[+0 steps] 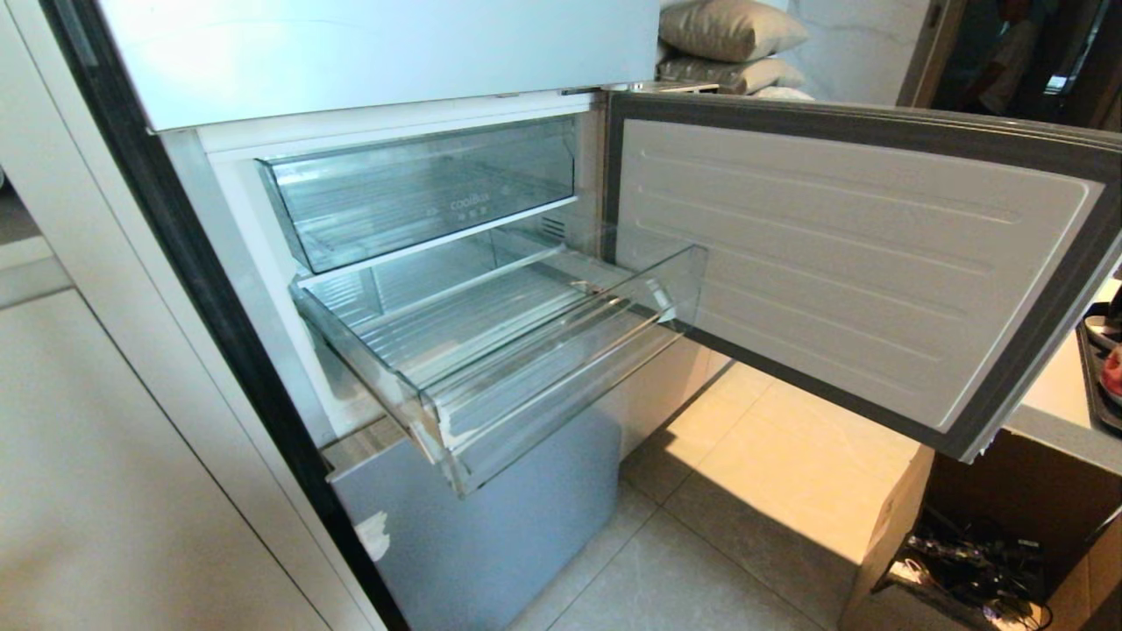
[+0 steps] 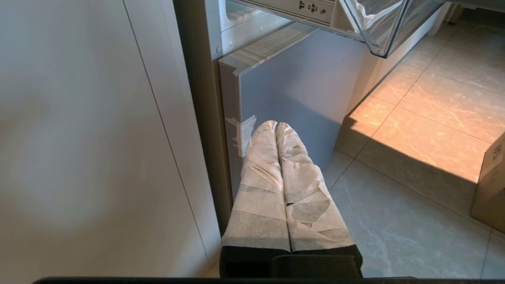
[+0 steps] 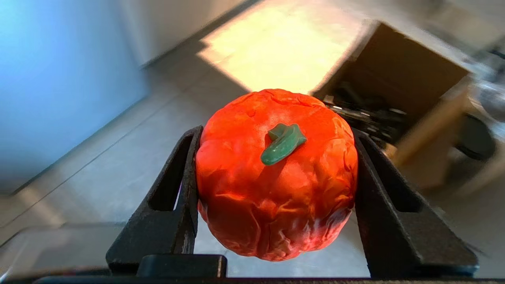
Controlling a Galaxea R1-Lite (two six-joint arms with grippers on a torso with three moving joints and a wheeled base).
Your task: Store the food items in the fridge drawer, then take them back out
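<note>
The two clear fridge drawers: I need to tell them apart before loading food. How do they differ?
The lower drawer is pulled far out past the fridge front; the upper drawer sits pushed in. The upper drawer has small lettering on its front; the lower drawer shows none there. The lower drawer has a thick clear front lip and a ribbed floor open from above; the upper drawer's floor is seen only through its front. Both are clear plastic and hold nothing.

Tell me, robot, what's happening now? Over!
Right gripper clamped on red fruit, above floor. Left gripper shut, parked low. Fridge drawer pulled out, empty. Nothing blocking.
</note>
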